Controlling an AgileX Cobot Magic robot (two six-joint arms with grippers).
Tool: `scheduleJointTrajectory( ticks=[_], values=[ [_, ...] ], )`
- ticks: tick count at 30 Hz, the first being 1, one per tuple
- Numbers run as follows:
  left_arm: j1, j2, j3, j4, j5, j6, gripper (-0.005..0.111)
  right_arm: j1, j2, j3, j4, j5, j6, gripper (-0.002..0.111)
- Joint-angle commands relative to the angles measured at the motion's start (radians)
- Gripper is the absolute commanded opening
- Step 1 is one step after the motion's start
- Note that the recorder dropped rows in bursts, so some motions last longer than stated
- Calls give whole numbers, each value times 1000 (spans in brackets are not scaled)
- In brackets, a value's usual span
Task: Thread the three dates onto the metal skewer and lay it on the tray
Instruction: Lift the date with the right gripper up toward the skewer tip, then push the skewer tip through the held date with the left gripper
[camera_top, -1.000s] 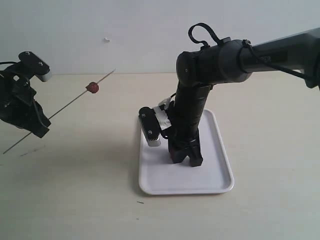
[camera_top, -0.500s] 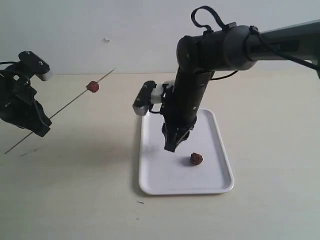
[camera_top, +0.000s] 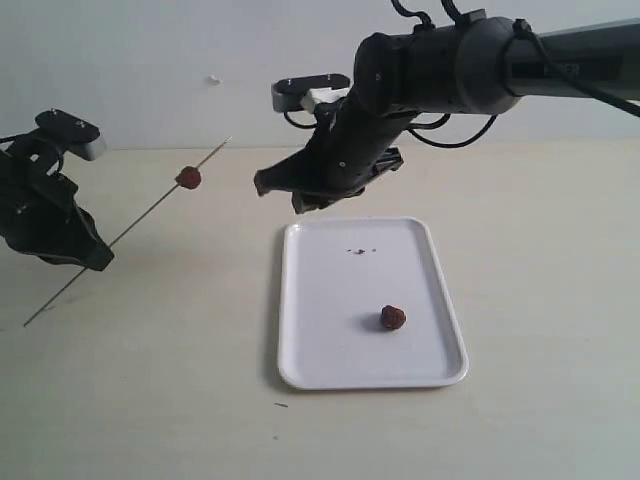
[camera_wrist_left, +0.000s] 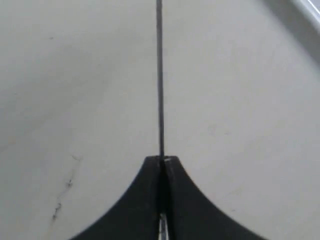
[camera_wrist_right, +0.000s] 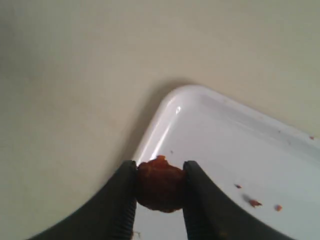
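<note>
My left gripper (camera_top: 88, 250) (camera_wrist_left: 162, 161) is shut on the metal skewer (camera_top: 140, 211) (camera_wrist_left: 159, 75), holding it aslant above the table at the left. One date (camera_top: 187, 178) is threaded near the skewer's upper end. My right gripper (camera_top: 285, 192) (camera_wrist_right: 160, 170) hovers above the tray's far left corner, shut on a second date (camera_wrist_right: 160, 184), which is hidden between the fingers in the exterior view. A third date (camera_top: 393, 317) lies on the white tray (camera_top: 330, 360) (camera_wrist_right: 235, 145), towards its near right side.
Small reddish crumbs (camera_top: 360, 250) (camera_wrist_right: 252, 202) speck the tray's far part. A dark scrap (camera_top: 281, 405) lies on the beige table in front of the tray. A pale wall stands behind the table.
My right arm has risen from the tray and swung to the upper left with a date in its fingers, uncovering the date that lies on the tray. The left arm shifted slightly.
</note>
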Motion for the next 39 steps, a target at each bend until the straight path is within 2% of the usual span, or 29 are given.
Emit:
scheduleJointTrajectory(
  ticks=[1, 8, 16, 20, 26, 29, 39],
  values=[
    [2, -10, 17, -40, 18, -25, 0, -1, -9, -7, 72, -123, 128, 31],
    [2, -10, 43, -126, 29, -25, 0, -1, -9, -7, 285, -326, 131, 31],
    [2, -10, 52, -228, 117, -20, 0, -1, -9, -7, 306, -482, 255, 31],
    [2, -10, 52, -290, 144, 29, 0, -1, -9, -7, 306, -505, 292, 31],
    [2, -10, 52, -468, 215, 195, 0, -1, -9, -7, 306, -507, 305, 31],
    [2, -10, 52, -510, 254, 247, 0, -1, -9, -7, 306, -507, 305, 31],
    [2, -10, 52, -528, 235, 220, 0, -1, -9, -7, 306, -507, 305, 31]
  ],
)
